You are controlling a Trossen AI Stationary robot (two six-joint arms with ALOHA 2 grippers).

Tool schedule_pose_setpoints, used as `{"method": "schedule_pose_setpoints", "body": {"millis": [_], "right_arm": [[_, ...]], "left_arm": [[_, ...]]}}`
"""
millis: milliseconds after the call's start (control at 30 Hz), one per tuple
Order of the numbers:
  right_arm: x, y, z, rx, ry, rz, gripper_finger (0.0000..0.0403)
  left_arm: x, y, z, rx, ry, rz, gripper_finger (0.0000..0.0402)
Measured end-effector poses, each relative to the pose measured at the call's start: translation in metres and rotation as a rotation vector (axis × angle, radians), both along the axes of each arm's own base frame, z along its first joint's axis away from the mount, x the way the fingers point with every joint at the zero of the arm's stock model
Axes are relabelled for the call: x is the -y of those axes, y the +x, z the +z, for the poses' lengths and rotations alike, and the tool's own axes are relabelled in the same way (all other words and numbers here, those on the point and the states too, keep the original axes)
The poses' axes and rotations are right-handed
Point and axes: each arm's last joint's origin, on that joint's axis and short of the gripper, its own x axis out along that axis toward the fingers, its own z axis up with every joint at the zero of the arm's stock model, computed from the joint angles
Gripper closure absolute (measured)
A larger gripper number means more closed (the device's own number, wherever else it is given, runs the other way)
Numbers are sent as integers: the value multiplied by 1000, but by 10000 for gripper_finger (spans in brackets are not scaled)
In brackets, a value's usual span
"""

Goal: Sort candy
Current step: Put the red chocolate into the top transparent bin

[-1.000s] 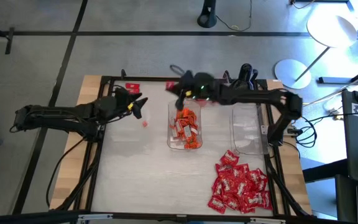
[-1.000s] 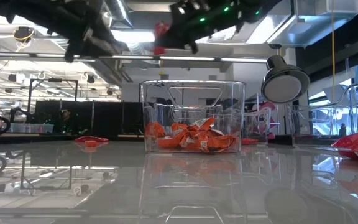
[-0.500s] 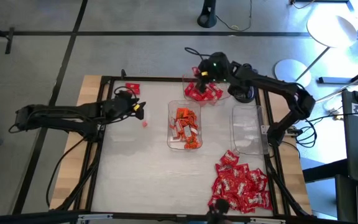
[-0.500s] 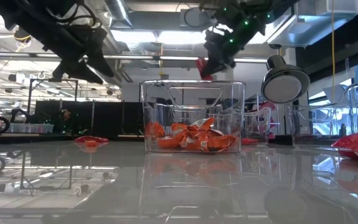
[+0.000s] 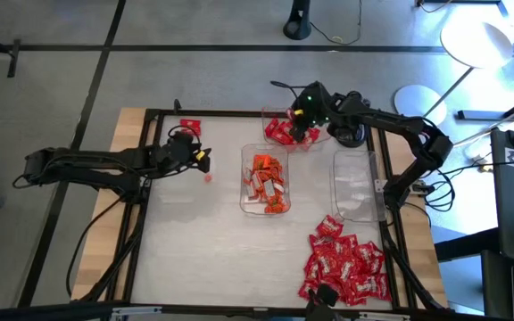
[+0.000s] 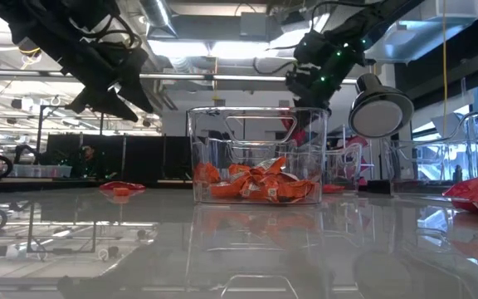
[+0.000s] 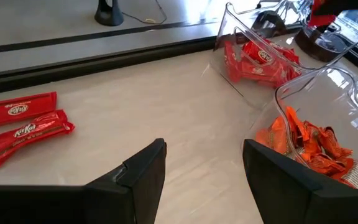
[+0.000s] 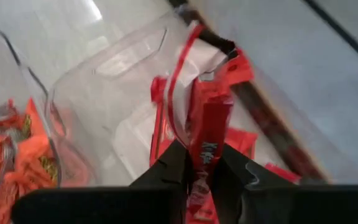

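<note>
My right gripper [image 5: 301, 126] hangs over the far clear tray [image 5: 271, 116], which holds red candy [image 5: 286, 134], and is shut on one red candy bar [image 8: 205, 134]. The middle tray [image 5: 244, 189] holds orange candy [image 5: 266, 181]. My left gripper [image 7: 204, 168] stands open above the bare table, left of the middle tray, with nothing between its fingers. Two red bars [image 7: 23, 121] lie flat on the table near the far left edge. My right gripper pinches the red bar [image 8: 201, 163] by its two flat sides between its two fingers. The fingers slant down from the table's right side, and the bar lies along them, its free end [image 8: 215, 109] sticking out past the fingertips. It hangs clear above the far tray.
An empty clear tray [image 5: 357, 189] stands right of the middle one. A large heap of red candy with white marks [image 5: 342, 267] lies at the near right. One small red piece [image 5: 208, 177] lies near my left gripper. A black frame [image 5: 141, 205] rims the table.
My right gripper has carried the red bar toward the table's right, from beside the middle tray's far end to over the far tray, sinking and tipping downward. My left gripper has sunk a little and tipped downward, staying open.
</note>
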Motion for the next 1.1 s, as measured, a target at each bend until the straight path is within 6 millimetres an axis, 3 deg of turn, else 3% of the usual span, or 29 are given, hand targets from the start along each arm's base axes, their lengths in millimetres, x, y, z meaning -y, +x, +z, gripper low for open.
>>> {"method": "schedule_pose_setpoints", "body": {"millis": [133, 433, 633, 833, 967, 1100], "right_arm": [[-1, -2, -4, -9, 17, -10, 310], [-2, -1, -5, 3, 43, -8, 174], [-9, 4, -3, 70, 122, 82, 136], [-21, 18, 0, 111, 81, 145, 130], [-28, 24, 2, 128, 51, 167, 130], [-30, 26, 3, 119, 31, 160, 130]], "left_arm": [[0, 0, 0, 1, 0, 0, 199], [0, 0, 0, -12, 11, -9, 199], [-6, 0, 2, -20, 51, -6, 189], [-34, -5, -4, -48, 7, 110, 128], [-65, -9, -11, -108, -85, 199, 91], [-99, -10, -12, -257, -149, 281, 81]]}}
